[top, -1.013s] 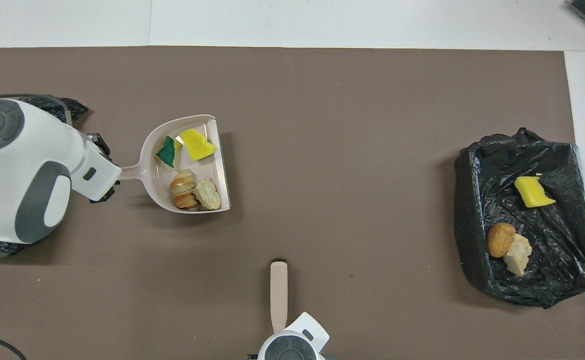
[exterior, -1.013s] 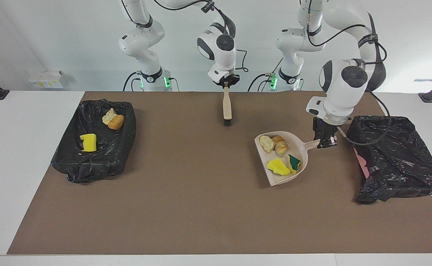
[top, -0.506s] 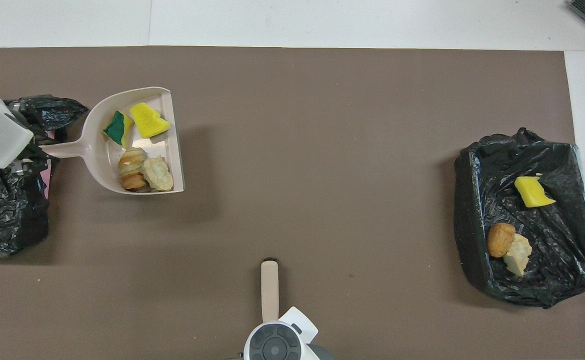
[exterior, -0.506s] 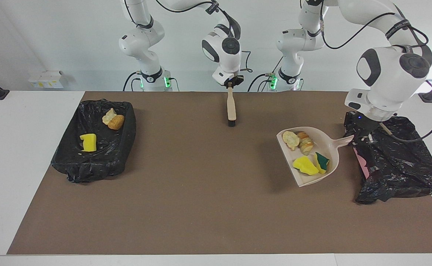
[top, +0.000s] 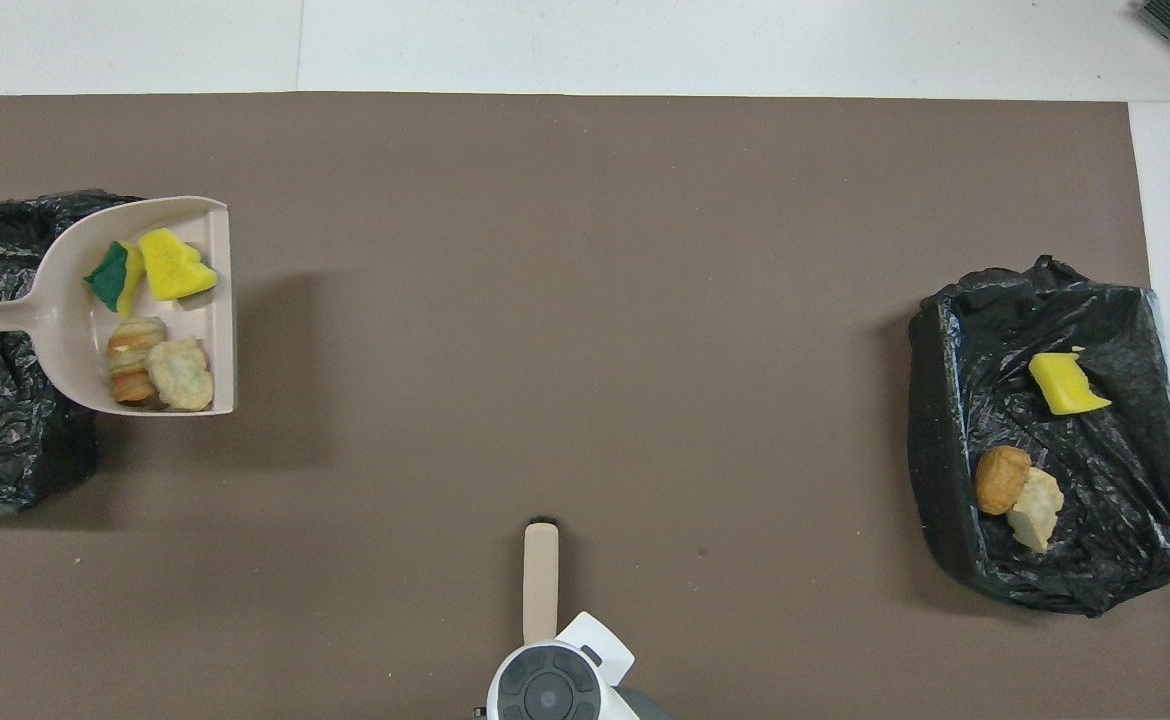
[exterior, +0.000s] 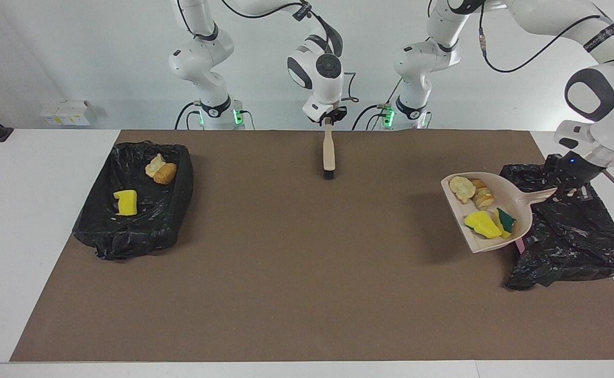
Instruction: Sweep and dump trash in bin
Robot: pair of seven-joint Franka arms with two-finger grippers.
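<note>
Left pincer (exterior: 567,190) clamps the dustpan (exterior: 517,202) handle, trash (exterior: 483,224) aboard, at frame right over the bin (exterior: 574,236). Right pincer (exterior: 328,121), top centre, opens at the brush (exterior: 328,152).

Seven scraps of trash (exterior: 479,223): four in one dustpan (exterior: 519,197), three in one of two black-lined bins (exterior: 128,231); one brush (exterior: 328,152)

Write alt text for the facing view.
The left gripper holds a loaded dustpan raised at a black-lined bin. The right gripper is at a brush on the mat; another bin holds three scraps.
</note>
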